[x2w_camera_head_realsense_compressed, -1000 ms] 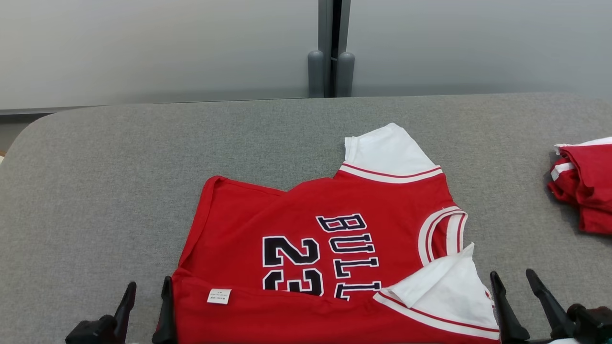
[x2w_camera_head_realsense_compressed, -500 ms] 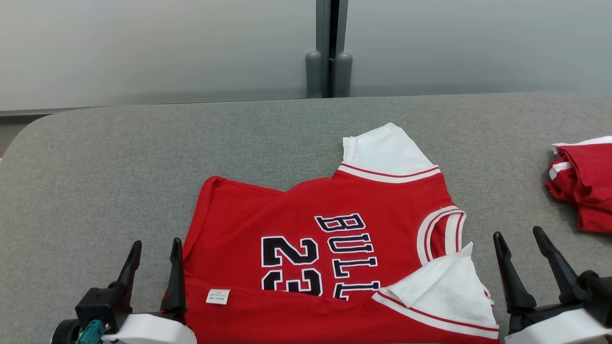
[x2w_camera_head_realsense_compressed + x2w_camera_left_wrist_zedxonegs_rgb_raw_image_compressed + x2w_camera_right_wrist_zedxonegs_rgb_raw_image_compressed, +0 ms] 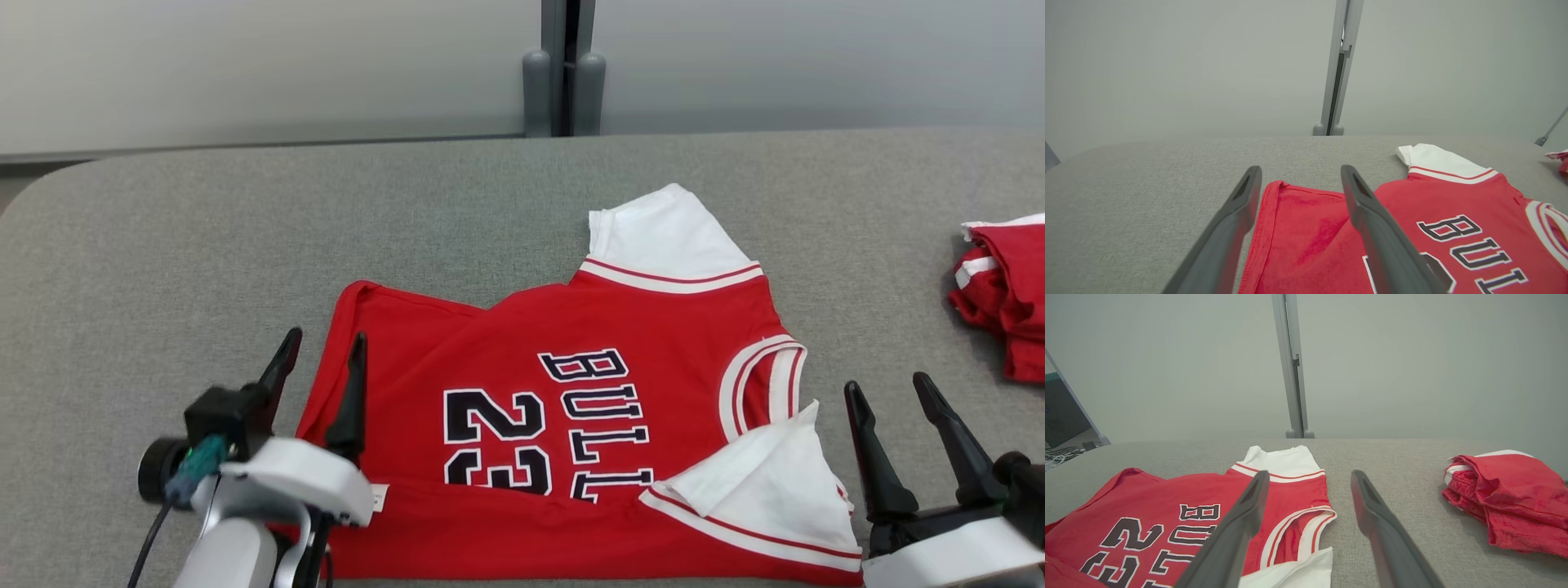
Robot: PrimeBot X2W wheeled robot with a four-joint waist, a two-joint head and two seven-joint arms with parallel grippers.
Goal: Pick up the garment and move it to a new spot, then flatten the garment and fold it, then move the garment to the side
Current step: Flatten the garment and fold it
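On the grey table [image 3: 122, 245], my left gripper [image 3: 326, 336] hangs wide open and empty over the hem end of the jersey [image 3: 571, 392], which lies mid-table with its near side turned in. My right gripper [image 3: 886, 382], also open and empty, sits just beside the collar end. A red pile [image 3: 1000, 294] lies well apart. I judge this as mid-fold: next, pinch the far edge at both ends

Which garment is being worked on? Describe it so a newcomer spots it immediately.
A grey cloth-covered table spans the head view. At its near middle lies a red jersey with white sleeves, spread mostly flat. Unlike the bunched red pile at the table's right edge, it shows black lettering and the number 23.
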